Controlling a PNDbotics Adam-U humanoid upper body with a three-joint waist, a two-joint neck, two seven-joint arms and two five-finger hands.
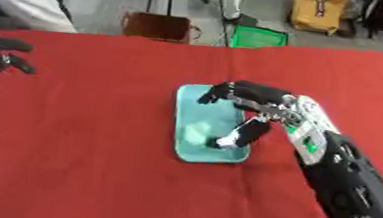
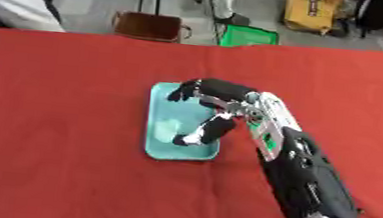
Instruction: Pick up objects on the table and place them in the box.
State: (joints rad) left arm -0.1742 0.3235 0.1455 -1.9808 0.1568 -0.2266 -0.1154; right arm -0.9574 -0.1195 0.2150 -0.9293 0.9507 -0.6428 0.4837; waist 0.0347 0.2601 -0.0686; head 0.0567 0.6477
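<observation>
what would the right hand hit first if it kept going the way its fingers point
The right hand reaches left over the teal box, fingers angled down into it. Going on, it would likely first meet the pale object in the box, or the box floor beside it; depth is unclear.

No readable text, labels, brands or numbers on anything in either view.

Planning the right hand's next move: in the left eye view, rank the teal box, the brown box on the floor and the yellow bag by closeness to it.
From the right hand:
1. Teal box, directly beneath it.
2. Brown box, beyond the table's far edge, to the left.
3. Yellow bag, at the top, farthest.
</observation>
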